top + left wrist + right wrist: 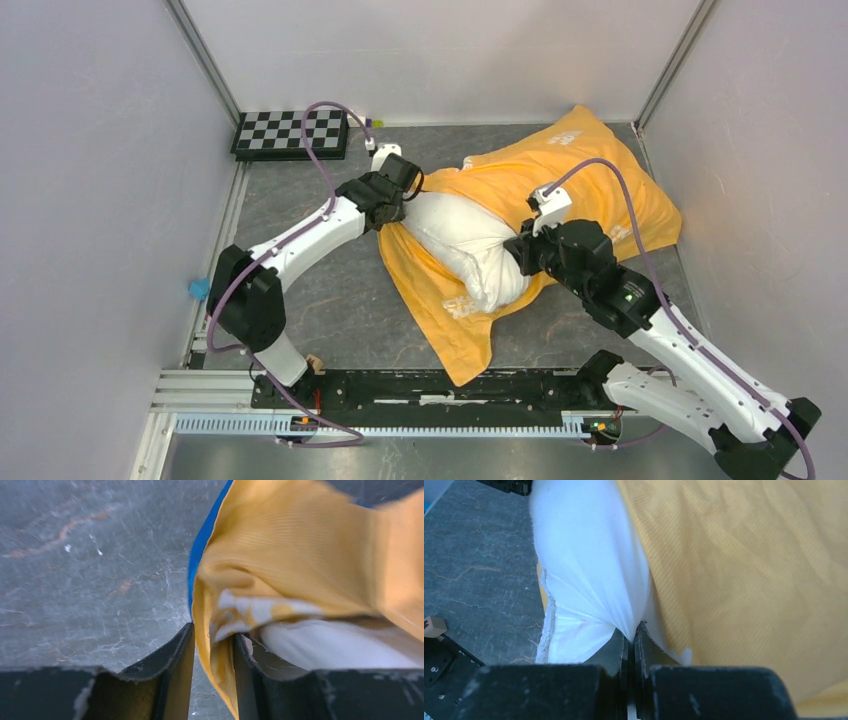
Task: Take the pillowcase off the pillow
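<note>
Right claw (631, 641) nips pillow (589, 555), left claw (214, 652) nips pillowcase (300, 545) hiding pillow's far end.

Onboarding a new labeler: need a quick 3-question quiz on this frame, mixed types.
1. True or false: the pillow lies fully out of the pillowcase.
2. What does the right gripper pinch? A) pillowcase B) pillow C) nothing
3. Fill in: the left gripper is shut on the ___.
Key: 1 false, part of it is covered by the case; 2 B; 3 pillowcase.
</note>
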### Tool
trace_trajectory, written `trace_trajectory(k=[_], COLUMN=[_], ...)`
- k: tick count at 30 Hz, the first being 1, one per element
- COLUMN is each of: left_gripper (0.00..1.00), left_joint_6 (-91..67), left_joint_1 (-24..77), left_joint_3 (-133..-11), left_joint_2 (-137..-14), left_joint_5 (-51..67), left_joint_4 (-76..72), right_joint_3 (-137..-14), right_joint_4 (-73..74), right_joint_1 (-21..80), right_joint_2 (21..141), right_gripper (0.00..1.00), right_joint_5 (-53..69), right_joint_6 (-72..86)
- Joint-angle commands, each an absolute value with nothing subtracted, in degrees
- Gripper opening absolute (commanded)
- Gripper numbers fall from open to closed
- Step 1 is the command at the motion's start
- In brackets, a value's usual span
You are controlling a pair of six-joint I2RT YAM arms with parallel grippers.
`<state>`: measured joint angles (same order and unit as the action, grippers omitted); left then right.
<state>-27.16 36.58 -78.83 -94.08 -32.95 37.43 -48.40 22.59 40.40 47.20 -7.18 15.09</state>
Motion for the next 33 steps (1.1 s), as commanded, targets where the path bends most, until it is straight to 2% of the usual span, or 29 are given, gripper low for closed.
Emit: trace_trajectory(k=[1, 5, 8, 15, 19, 23, 29, 33], left_gripper=[0.39, 0.38, 0.39, 0.42, 0.48, 0.59, 0.76, 0.83], left_joint_6=[-29.8, -31.4, -32.3, -34.5, -33.1, -30.4, -30.2, -31.2], left_joint_1=[30.8, 27.6, 25.1, 20.7, 20.7, 20.7, 20.8, 20.8], left_joint_3=[-73.5, -68.2, -65.7, -62.8, -67.4, -70.9, -63.6, -59.0], left_joint_2=[-95.8, -95.1, -95.4, -97.2, -97.0, -93.5, -78.2, -68.5], left_joint_5=[-33.3, -23.9, -16.2, 2.3, 2.7, 4.5, 0.9, 1.7], left_joint_4=[32.1, 23.7, 18.7, 8.3, 11.8, 14.3, 13.8, 16.6], right_joint_3=[-49.9, -50.0, -49.6, -49.8, -47.8, -46.8, -44.2, -42.2], right_joint_4=[26.7, 26.7, 25.0, 20.7, 16.5, 14.0, 9.5, 6.2], right_joint_1=[40.2, 40.1, 40.1, 40.1, 40.1, 40.2, 40.1, 40.1], right_joint_2=[41.4, 37.4, 35.7, 36.7, 35.4, 36.5, 37.9, 38.8], right_gripper=[0.00, 0.00, 0.00, 0.00, 0.00, 0.00, 0.00, 0.01], right_joint_5=[-17.4, -22.7, -22.3, -8.1, -2.2, 5.3, 12.3, 13.7], right_joint_6=[14.2, 15.6, 15.8, 13.2, 12.9, 12.8, 12.7, 13.5])
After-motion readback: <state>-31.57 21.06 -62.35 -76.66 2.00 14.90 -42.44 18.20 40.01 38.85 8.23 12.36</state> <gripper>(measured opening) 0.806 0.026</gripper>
